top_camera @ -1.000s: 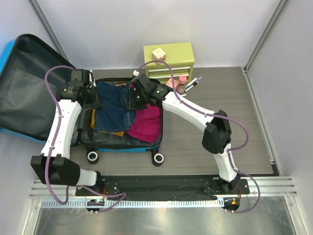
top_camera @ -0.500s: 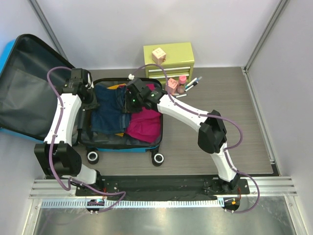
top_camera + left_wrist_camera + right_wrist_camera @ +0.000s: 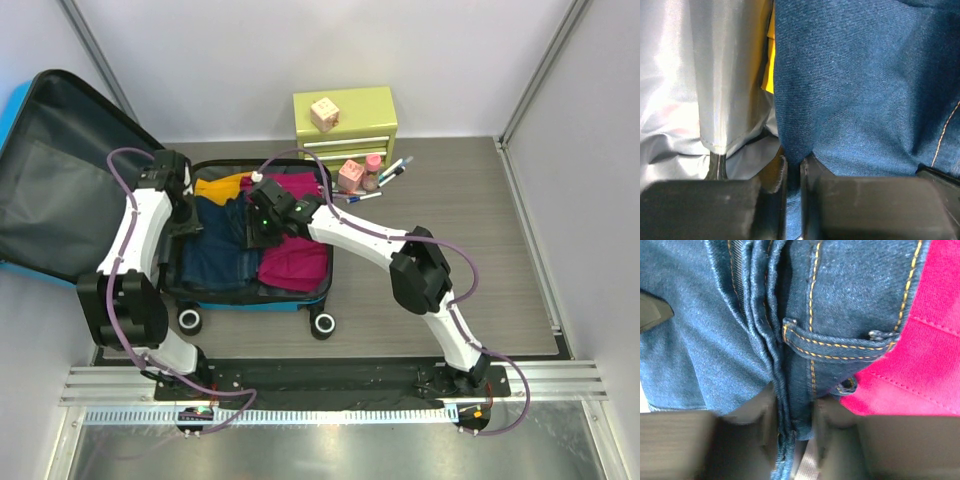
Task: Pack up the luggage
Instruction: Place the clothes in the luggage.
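jeans [image 3: 850, 285]: matt dark denim, coarse twill, orange topstitch, small metal rivets. pink garment [image 3: 920, 370]: smooth matt cloth. luggage [image 3: 715, 75] lining: grey fabric with a sheen, creased. left claw [image 3: 794, 167], right claw [image 3: 795, 407]: matt dark plastic. worktop [image 3: 450, 300]: matt grey wood-grain. drawer chest [image 3: 350, 105]: matt green.

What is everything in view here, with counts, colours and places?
luggage: one, bright blue, grey lining, open, lid leaning left
jeans: one, dark blue, in the luggage, left side
magenta garment: one, in the luggage, right side
yellow garment: one, far end, partly under the jeans
drawer chest: one, green, back wall
wooden cube: one, tan, on the chest
pink containers: seemingly two, before the chest
pens: count unclear, beside the containers
left gripper: shut on the jeans
right gripper: opening around the jeans' waistband
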Tool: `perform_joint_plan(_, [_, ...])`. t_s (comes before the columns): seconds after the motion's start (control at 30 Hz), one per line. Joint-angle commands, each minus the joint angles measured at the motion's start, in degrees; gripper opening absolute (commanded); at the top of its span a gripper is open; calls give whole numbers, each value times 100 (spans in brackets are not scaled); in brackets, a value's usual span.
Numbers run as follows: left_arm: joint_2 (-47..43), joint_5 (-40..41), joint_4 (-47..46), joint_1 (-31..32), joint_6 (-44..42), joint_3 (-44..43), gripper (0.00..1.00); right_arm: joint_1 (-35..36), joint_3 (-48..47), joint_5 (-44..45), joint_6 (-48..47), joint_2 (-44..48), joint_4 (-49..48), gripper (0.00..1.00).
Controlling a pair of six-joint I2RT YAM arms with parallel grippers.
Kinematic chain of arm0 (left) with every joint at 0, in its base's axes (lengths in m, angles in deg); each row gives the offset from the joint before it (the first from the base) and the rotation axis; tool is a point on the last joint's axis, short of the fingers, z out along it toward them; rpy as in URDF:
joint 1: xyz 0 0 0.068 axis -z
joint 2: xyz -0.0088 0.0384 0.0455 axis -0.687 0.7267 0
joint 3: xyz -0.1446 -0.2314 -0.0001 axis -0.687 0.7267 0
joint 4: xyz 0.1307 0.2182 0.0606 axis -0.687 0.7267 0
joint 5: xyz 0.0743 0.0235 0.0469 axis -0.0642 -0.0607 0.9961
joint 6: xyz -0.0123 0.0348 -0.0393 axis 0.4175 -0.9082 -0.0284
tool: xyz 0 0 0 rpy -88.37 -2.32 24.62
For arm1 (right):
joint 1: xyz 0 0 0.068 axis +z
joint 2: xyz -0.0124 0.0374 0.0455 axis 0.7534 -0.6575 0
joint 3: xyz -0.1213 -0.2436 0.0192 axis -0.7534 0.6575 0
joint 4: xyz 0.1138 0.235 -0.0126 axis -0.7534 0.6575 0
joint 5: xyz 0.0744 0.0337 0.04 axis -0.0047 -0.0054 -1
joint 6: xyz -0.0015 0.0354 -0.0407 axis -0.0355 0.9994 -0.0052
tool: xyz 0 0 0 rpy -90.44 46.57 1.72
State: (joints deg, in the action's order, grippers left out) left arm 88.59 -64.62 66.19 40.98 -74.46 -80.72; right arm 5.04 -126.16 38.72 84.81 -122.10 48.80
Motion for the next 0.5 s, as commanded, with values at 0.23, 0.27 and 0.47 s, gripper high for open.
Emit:
perform_joint_plan(0.23, [-33, 816, -474, -321, 74, -731, 84, -49, -326, -33, -744, 349, 1329, 89])
perform_joint_plan(0.27, [-51, 746, -457, -321, 91, -819, 85, -49, -371, 29, -770, 402, 1426, 89])
perform_joint_plan(0.47, [-384, 543, -438, -225, 83, -943, 85, -76, -450, 354, -823, 849, 1629, 90])
